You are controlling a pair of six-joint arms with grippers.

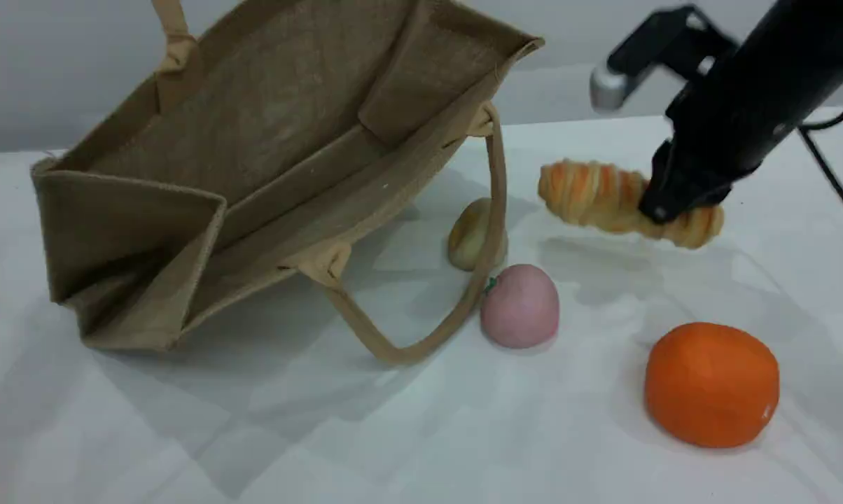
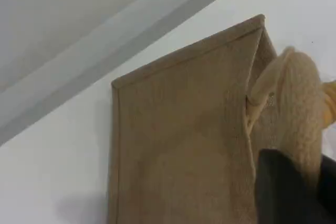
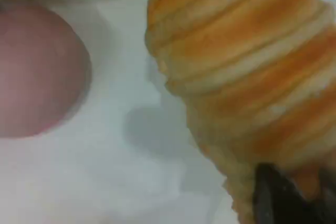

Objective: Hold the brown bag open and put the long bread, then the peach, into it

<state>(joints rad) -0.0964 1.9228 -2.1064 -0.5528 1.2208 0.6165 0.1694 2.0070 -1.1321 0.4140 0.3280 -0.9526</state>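
The right gripper [image 1: 673, 203] is clamping the bread [image 1: 603, 196], lifted clear of the table [image 1: 393, 434] at 3 o'clock from the bag [image 1: 253, 175], its long axis running 10 to 4 o'clock. The left gripper [image 2: 289, 192] is pinching a bag handle [image 2: 299, 103].

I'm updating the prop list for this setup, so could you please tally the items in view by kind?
Bags: 1, the brown bag
Bread: 1, the long bread
Fruit: 3, the peach, the orange ball, the small beige-yellow fruit
Total: 5
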